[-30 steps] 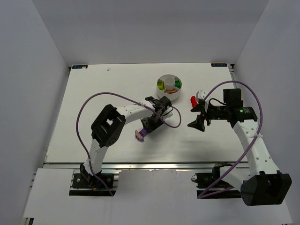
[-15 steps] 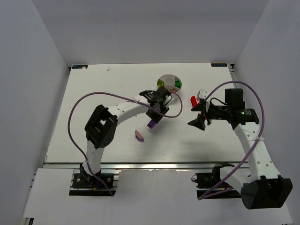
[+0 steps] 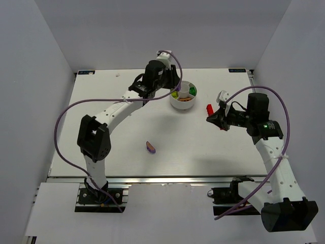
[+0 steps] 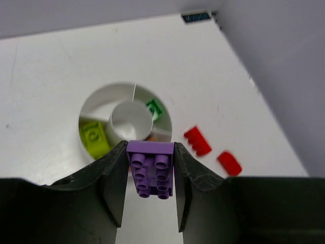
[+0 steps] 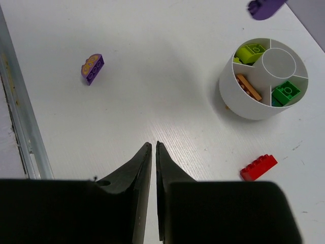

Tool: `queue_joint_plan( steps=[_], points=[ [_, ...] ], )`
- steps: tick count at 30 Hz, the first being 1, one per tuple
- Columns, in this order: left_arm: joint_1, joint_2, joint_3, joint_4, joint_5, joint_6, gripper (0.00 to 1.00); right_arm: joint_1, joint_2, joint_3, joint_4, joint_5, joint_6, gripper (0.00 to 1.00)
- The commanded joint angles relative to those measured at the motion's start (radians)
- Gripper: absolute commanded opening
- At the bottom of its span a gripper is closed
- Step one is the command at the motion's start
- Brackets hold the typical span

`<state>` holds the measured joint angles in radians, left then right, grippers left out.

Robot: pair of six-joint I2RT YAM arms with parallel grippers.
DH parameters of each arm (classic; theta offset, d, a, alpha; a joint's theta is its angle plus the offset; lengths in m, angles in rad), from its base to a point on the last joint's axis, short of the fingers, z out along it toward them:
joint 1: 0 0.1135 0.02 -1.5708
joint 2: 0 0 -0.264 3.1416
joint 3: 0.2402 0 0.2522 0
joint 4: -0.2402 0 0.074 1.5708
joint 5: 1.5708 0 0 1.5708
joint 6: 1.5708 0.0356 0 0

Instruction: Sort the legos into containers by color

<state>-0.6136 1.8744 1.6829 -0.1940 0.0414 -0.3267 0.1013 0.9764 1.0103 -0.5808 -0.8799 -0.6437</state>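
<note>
Holding a small purple studded plastic brick (image 4: pixel 150 170) tight between its two black fingers, the left gripper (image 4: pixel 149 152) hangs up high by the small round white dish (image 5: pixel 249 107); in the left wrist view the dish lies straight ahead of the fingers, and the brick's front end just covers its near rim; the brick's long side runs along the fingers and points at the dish; from the right wrist view the brick looks to be off to one side of the dish, not over it yet; the empty wedge (image 4: pixel 104 100) sits on the far side, past the round centre well (image 4: pixel 131 118), so the drop likely needs a short push forward and a little to the left; the other wedges hold a yellow-green brick (image 4: pixel 94 137), a dark green brick (image 4: pixel 155 108) and an orange brick (image 5: pixel 248 87); the right gripper (image 5: pixel 154 148) is well apart to the right, its fingers nearly pressed together with nothing in them; a long red brick (image 4: pixel 197 141) and a rounded red brick (image 4: pixel 229 162) lie near the dish on that side, closer to the right arm; a rounded purple brick (image 3: pixel 151 147) lies alone on the white table (image 3: pixel 101 127), nearer the left arm; bare table rings the dish, with no wall or edge close by.
</note>
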Motion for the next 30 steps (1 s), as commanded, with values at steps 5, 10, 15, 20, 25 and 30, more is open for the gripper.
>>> queue_joint_plan(
  steps=[5,10,15,20,25,30],
  points=[
    [0.025,0.224,0.262,0.186,-0.141,-0.193,0.00,0.005,-0.025,-0.010,0.049,0.030,0.038,0.15],
    [0.029,0.305,0.299,0.289,-0.227,-0.235,0.00,0.003,-0.039,-0.029,0.055,0.033,0.050,0.16],
    [0.044,0.359,0.328,0.363,-0.247,-0.272,0.00,0.005,-0.050,-0.039,0.053,0.024,0.055,0.16],
    [0.048,0.405,0.336,0.395,-0.265,-0.294,0.00,0.002,-0.058,-0.049,0.056,0.024,0.062,0.18],
    [0.048,0.439,0.333,0.409,-0.262,-0.305,0.00,0.002,-0.061,-0.050,0.062,0.024,0.070,0.18],
    [0.048,0.473,0.350,0.400,-0.267,-0.296,0.00,0.000,-0.065,-0.050,0.064,0.019,0.075,0.19]
  ],
)
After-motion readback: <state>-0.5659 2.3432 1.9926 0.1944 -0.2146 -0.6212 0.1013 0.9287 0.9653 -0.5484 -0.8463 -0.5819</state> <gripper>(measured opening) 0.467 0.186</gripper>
